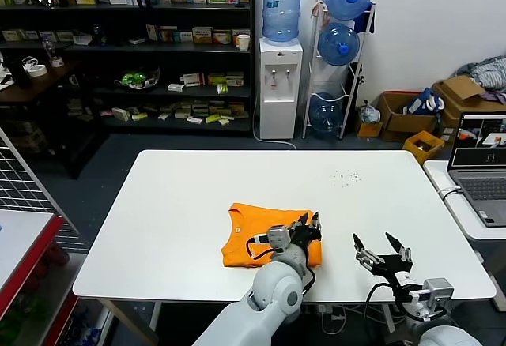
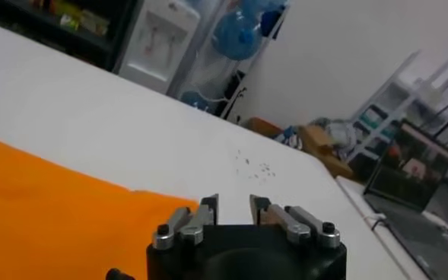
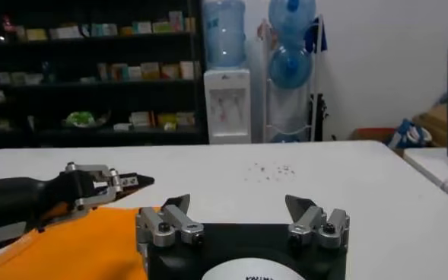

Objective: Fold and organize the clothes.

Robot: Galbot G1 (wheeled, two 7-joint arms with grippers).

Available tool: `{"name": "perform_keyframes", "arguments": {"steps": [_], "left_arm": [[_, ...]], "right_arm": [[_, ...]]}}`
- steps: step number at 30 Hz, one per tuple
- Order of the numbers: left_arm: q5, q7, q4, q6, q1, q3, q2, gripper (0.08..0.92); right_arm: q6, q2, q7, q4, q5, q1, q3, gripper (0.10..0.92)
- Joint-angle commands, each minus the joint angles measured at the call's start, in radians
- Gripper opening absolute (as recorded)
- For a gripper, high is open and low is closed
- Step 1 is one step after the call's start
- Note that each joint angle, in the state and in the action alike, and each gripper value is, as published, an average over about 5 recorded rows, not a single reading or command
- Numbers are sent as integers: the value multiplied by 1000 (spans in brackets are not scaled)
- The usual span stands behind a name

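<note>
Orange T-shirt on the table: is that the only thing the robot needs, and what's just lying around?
For the job:
- orange T-shirt, folded
- left end effector at its edge
- right end effector beside it

Just lying about:
- laptop
- water dispenser
- cardboard boxes

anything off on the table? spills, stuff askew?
One thing: a scatter of small dark specks on the white table, toward the far right, well clear of the orange T-shirt. What they are is too small to tell. The shirt lies folded in a compact, slightly uneven rectangle; the left gripper is at its right edge. Nothing looks damaged.
</note>
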Motion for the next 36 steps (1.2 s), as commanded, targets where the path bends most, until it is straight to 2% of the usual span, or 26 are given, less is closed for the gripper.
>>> {"name": "perform_keyframes", "arguments": {"steps": [1, 4, 6, 10, 15, 24, 36], "left_arm": [[342, 410, -290, -271, 420, -286, 271, 460], [426, 489, -293, -426, 583, -443, 353, 547], [457, 531, -287, -526, 681, -544, 362, 607], [463, 582, -285, -648, 798, -683, 311, 720], [470, 613, -280, -727, 850, -719, 229, 814], [581, 661, -243, -812, 847, -684, 110, 823], [625, 658, -201, -828, 819, -684, 61, 823]], "right_arm": [[185, -1, -175, -25, -66, 31, -16, 823], [262, 63, -210, -114, -155, 63, -44, 823], [308, 111, -238, -174, -218, 66, -47, 823], [352, 187, -265, -249, -258, 38, -34, 823], [422, 250, -276, -284, -291, 3, 11, 823], [578, 328, -315, -287, -341, -54, 82, 823], [701, 406, -354, -317, -368, -50, 65, 823]]}}
